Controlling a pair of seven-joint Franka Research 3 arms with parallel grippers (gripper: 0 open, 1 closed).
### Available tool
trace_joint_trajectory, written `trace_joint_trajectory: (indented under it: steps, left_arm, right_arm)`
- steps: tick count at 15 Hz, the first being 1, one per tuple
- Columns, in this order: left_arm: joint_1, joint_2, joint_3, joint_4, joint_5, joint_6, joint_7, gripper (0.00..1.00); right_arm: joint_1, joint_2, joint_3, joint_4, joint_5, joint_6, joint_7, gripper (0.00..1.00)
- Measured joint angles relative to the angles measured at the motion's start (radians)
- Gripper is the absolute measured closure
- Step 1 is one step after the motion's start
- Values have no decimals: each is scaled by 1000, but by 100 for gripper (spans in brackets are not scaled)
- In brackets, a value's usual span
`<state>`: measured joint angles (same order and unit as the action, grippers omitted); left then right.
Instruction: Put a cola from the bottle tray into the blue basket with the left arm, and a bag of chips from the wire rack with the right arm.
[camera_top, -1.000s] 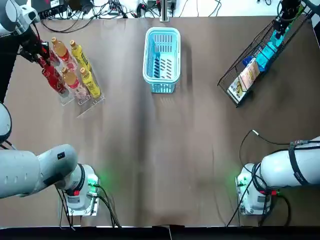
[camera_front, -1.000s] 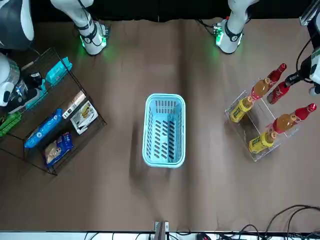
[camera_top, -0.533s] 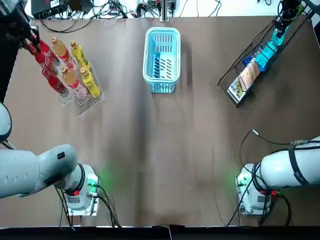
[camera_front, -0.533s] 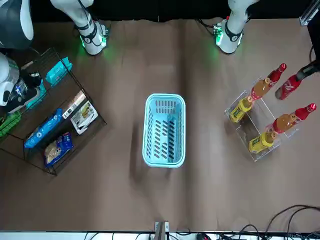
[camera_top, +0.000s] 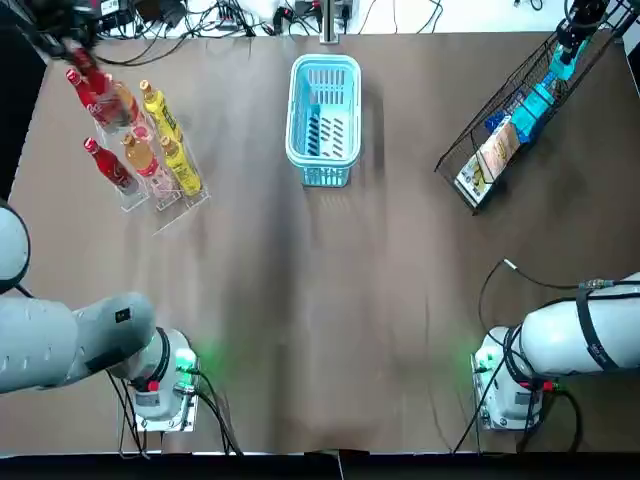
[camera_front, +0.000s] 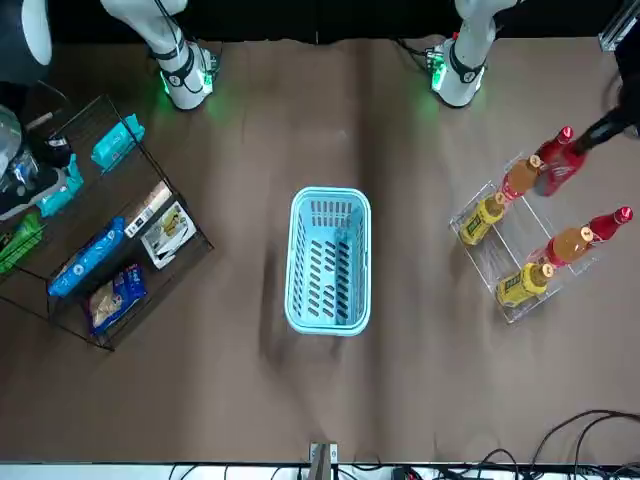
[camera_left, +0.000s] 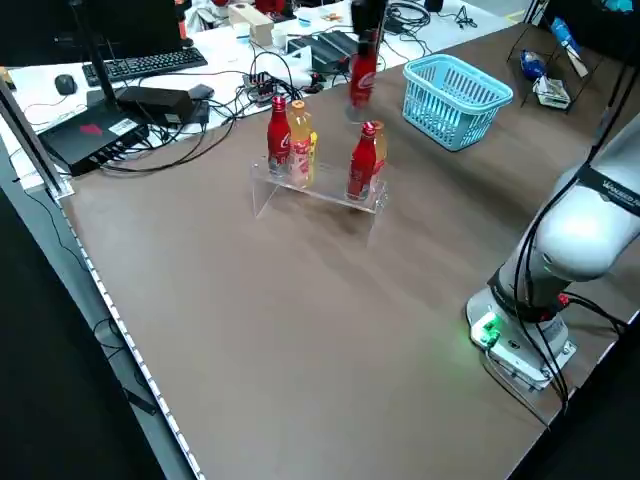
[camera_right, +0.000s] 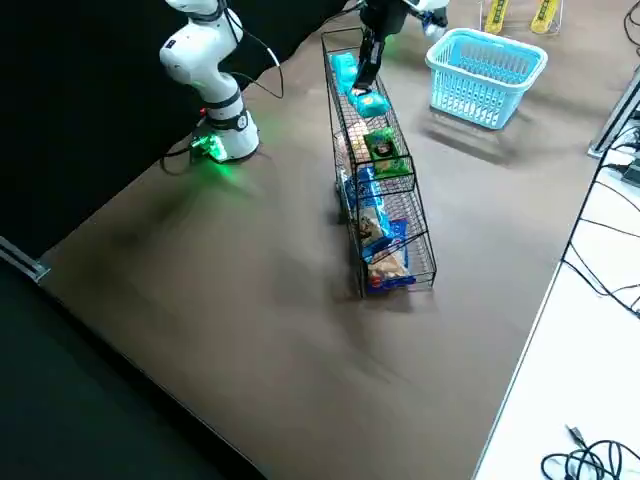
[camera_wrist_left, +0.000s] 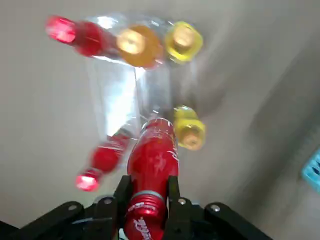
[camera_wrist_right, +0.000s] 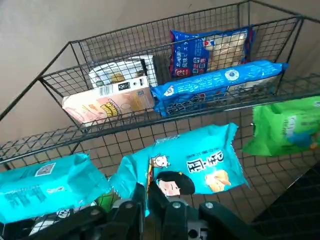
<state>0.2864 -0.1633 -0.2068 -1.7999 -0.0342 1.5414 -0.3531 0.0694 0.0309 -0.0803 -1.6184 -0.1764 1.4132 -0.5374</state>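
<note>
Currently, left gripper (camera_wrist_left: 146, 194): closed on the neck of a cola (camera_wrist_left: 152, 161), high over the far-left part of the table (camera_top: 320, 300).
Cola: lifted clear of the bottle tray (camera_top: 168, 208), hanging above the tray's far end, slightly tilted in the front view.
Bottle tray: on the far-left side of the table; holds two other colas (camera_top: 108, 165), two orange bottles (camera_top: 140, 152) and two yellow bottles (camera_top: 178, 166).
Blue basket (camera_top: 324, 63): far centre of the table, between tray and rack, well apart from both; nothing inside.
Right gripper (camera_wrist_right: 149, 199): at the far end of the wire rack (camera_wrist_right: 70, 46), fingers pinching the edge of a cyan bag of chips (camera_wrist_right: 200, 165).
Bag of chips: at the rack's upper far end; contact with the wire cannot be determined.
Wire rack: far-right side of the table, other packets (camera_wrist_right: 215, 80) on its lower shelves.
</note>
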Motion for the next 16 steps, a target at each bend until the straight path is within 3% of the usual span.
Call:
trace_joint_trajectory:
  steps: [4, 10, 16]
  left_arm:
    - [-33, 57, -121, 11, -117, 1, -131, 67]
    - [-55, 149, -324, 118, -153, 13, -386, 67]
    - [-285, 263, -336, 162, -85, 153, -662, 67]
  right_arm:
    - [2, 0, 2, 40, 0, -44, 0, 94]
    - [24, 0, 18, 84, 17, -79, 4, 94]
    - [40, 0, 26, 124, 219, -86, 148, 94]
